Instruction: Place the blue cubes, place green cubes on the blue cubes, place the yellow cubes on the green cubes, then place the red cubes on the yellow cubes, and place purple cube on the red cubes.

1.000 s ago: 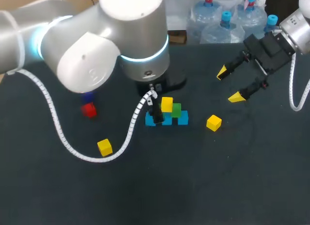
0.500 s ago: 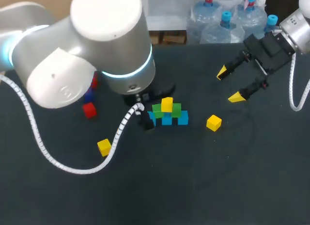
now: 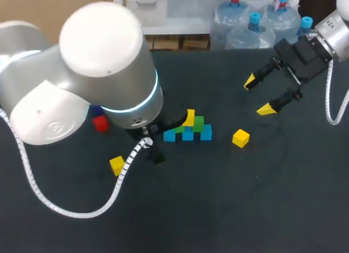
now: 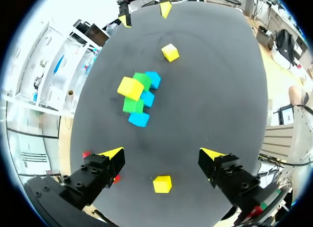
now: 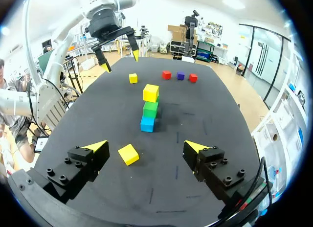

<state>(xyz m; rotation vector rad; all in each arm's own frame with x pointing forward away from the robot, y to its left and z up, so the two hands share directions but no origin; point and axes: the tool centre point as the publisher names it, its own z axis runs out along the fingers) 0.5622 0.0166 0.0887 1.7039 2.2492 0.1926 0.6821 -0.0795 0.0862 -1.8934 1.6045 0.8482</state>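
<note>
— How did the arms stand over the dark table [image 3: 256, 209]?

— The left arm [image 3: 82, 95] came in from the left. Its bulky joints were raised high and hid much of that side in the head view. The right arm [image 3: 332, 32] sat at the far right corner, with its wrist angled down toward the middle.

— And the fingers?

— Both pairs were spread wide and held nothing. The right gripper [image 3: 257, 95] hung above the table, well apart from every cube. The left gripper [image 4: 162, 153] could be partly made out in the head view, just below its own wrist. Its wrist view showed the spread, and the right wrist view showed it hanging in the air beyond the build.

— Where was the build?

— Near the table's middle. Three blue cubes [image 3: 188, 134] made a row with small gaps, two green cubes [image 3: 198, 122] sat on them, and a top yellow cube [image 3: 189, 117] sat on the greens. In the left wrist view it lay ahead of the fingers, clear of both. In the right wrist view it lined up like a single column.

— The loose ones?

— A near yellow cube [image 3: 240, 137] lay close to the row on the right arm's side. A far yellow cube [image 3: 116, 165] lay under the left gripper, between the lines of its fingers and untouched. Only the right wrist view showed the two red cubes [image 5: 167, 75] with the purple cube [image 5: 180, 76] between them. In the head view one red cube peeked out beside the arm.
</note>
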